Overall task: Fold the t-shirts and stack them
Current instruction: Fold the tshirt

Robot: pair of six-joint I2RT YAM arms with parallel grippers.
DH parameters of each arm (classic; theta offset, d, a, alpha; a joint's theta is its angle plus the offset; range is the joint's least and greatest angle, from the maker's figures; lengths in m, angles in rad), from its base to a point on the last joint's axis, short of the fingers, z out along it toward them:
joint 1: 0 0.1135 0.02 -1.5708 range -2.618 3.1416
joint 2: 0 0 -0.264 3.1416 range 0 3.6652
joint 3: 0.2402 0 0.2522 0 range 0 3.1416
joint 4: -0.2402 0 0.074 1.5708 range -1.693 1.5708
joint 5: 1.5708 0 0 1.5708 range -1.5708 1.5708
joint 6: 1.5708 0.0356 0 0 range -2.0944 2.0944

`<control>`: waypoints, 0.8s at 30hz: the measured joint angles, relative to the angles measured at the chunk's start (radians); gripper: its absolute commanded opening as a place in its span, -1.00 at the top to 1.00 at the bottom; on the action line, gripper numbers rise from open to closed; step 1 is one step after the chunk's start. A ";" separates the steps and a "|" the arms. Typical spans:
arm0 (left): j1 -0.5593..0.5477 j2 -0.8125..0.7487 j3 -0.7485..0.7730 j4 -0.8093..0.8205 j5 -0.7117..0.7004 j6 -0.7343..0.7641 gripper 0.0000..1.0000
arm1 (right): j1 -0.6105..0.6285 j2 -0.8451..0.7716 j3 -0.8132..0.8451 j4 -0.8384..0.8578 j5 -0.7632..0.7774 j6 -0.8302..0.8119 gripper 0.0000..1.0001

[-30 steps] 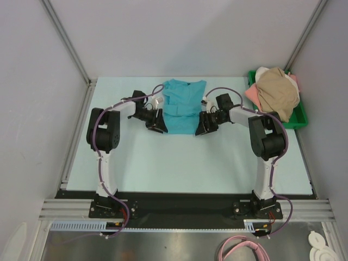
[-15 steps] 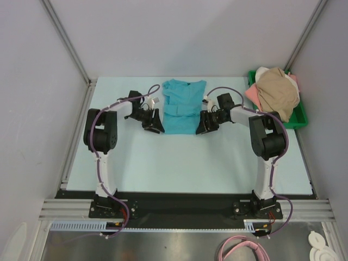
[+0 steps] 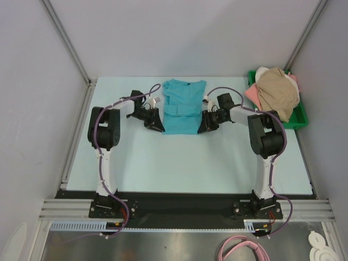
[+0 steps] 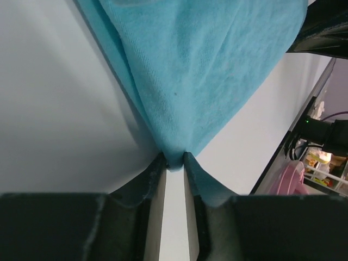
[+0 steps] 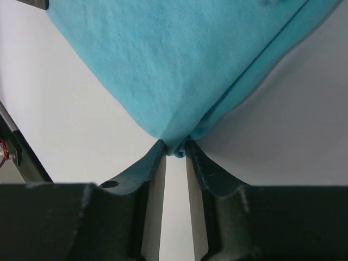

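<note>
Worryingly, my left pincer (image 4: 174,162) and right pincer (image 5: 175,148) each nipped a shirt (image 3: 182,109) corner by mere tips; either could slip.

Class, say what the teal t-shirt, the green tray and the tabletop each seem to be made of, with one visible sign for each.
Teal t-shirt: soft knit cloth, matte; the wrist views show fine fibre texture and limp folds. Green tray: probably rigid plastic, smooth, evenly coloured with a straight raised rim. Tabletop: a smooth, pale, matte sheet; the material is unclear.
</note>
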State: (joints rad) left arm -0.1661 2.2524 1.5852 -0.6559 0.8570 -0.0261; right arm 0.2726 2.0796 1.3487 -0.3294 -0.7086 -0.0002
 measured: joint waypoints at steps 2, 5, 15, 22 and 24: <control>0.000 0.007 0.003 -0.006 0.007 0.000 0.61 | 0.000 0.003 0.000 0.002 -0.001 0.001 0.50; -0.001 0.018 0.014 -0.016 0.015 -0.001 0.61 | 0.000 0.003 0.000 0.003 0.000 0.001 0.48; -0.006 0.032 0.027 -0.032 0.034 0.001 0.99 | -0.002 0.005 -0.005 0.008 0.003 -0.004 1.00; -0.013 -0.029 0.014 -0.116 0.014 0.076 0.99 | -0.020 -0.090 -0.101 0.001 0.005 -0.036 1.00; -0.016 -0.071 0.014 -0.156 0.012 0.100 0.99 | -0.021 -0.164 -0.137 -0.021 0.006 -0.051 1.00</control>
State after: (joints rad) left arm -0.1818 2.1815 1.5990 -0.8120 0.8688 0.0742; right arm 0.2512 1.9160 1.2121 -0.3508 -0.7025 -0.0513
